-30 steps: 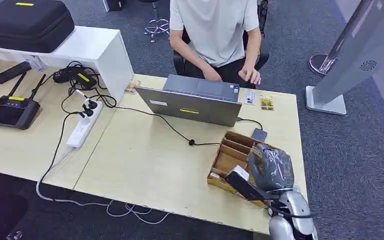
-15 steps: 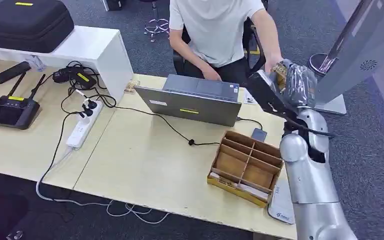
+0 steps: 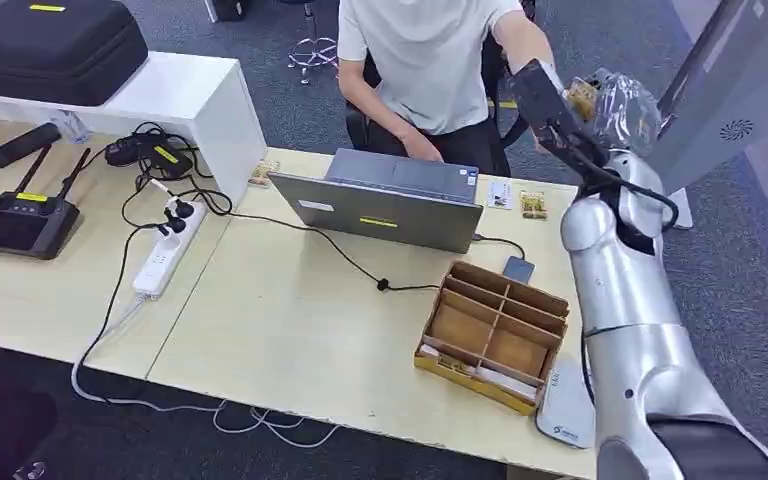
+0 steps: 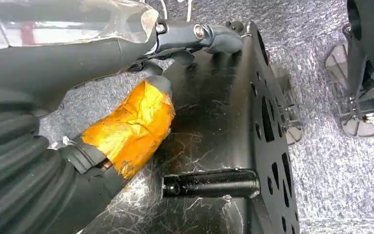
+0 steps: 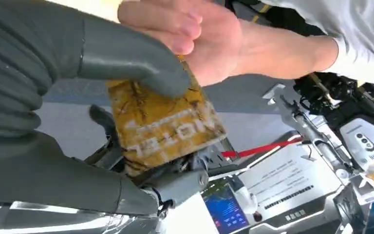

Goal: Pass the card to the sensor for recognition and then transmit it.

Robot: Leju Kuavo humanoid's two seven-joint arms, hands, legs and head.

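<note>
My right hand [image 3: 615,105] is raised high beyond the table's far right corner and holds a worn yellow card [image 3: 582,95]. In the right wrist view my thumb [image 5: 126,63] presses the card [image 5: 163,124] against the darker fingers. A person's hand [image 5: 199,39] touches the card's far edge. The small dark sensor [image 3: 518,268], wired to the laptop, lies on the table beside the wooden box. My left hand [image 4: 141,87] hangs low with orange tape on its thumb and nothing in it.
A seated person [image 3: 430,60] faces an open laptop [image 3: 390,205]. A wooden compartment box [image 3: 495,325] stands near the table's front right, with a white pad [image 3: 565,410] beside it. Two cards [image 3: 516,198] lie by the laptop. A power strip [image 3: 165,255] and cables lie at the left.
My right arm rose from the wooden box, carrying the card up and away towards the person. The person's arm lifted from the table and reached for the card.
</note>
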